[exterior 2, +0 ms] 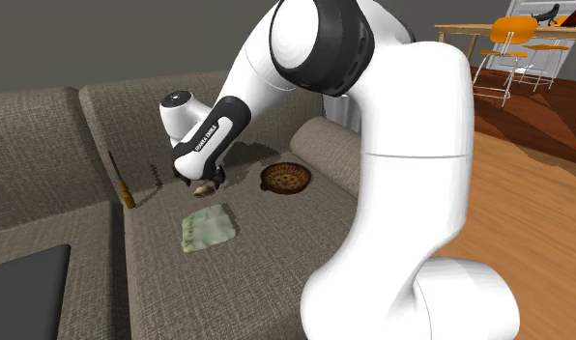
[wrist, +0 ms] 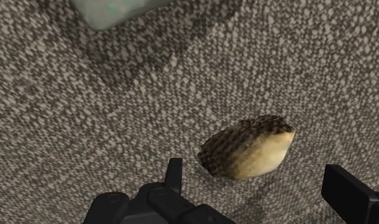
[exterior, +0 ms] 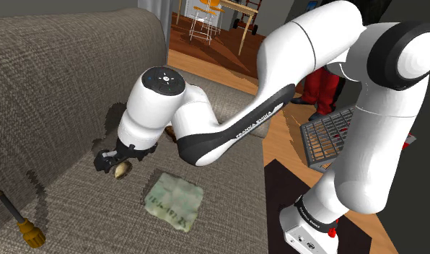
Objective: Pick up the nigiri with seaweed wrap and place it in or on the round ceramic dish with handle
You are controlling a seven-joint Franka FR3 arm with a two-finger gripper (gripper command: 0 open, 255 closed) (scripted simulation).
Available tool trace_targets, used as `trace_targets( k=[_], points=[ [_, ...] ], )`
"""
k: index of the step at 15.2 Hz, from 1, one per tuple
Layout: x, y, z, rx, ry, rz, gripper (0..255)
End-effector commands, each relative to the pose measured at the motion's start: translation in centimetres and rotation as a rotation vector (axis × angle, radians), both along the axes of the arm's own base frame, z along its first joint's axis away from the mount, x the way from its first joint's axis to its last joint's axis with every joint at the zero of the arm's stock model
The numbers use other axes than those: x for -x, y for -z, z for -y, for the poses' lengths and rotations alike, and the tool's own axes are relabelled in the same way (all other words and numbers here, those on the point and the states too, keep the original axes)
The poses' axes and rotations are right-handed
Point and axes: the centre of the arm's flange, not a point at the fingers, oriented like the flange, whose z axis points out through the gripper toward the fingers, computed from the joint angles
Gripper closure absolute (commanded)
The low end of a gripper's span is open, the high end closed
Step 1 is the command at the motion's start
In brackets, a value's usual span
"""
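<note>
The sofa (wrist: 86,127) under me is coarse woven cloth, speckled grey-brown and matt. The nigiri (wrist: 248,147) has a rough, dark-flecked wrap over a smooth cream body. My fingers (wrist: 347,191) are matt black, and my arm (exterior: 329,50) is smooth, glossy white. At the shoulder view's lower left, the screwdriver (exterior: 27,231) handle looks like shiny amber plastic. The floor (exterior 2: 528,193) is polished wood.

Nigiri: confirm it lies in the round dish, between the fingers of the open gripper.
Not right: the nigiri lies on the sofa cushion, not in the round dish, as the wrist view shows. It does sit between the fingers of the open gripper.
</note>
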Motion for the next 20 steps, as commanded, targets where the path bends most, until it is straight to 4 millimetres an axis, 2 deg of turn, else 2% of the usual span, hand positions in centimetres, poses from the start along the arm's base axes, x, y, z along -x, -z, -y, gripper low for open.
trace_targets(
  k=[1, 3, 10, 11, 20],
  points=[
    [-0.4, 1.02, -0.13, 0.0, 0.0, 0.001, 0],
    [-0.67, 1.81, -0.22, 0.0, 0.0, 0.001, 0],
    [-0.67, 1.81, -0.22, 0.0, 0.0, 0.001, 0],
    [-0.67, 1.81, -0.22, 0.0, 0.0, 0.001, 255],
    [-0.67, 1.81, -0.22, 0.0, 0.0, 0.001, 255]
  ],
)
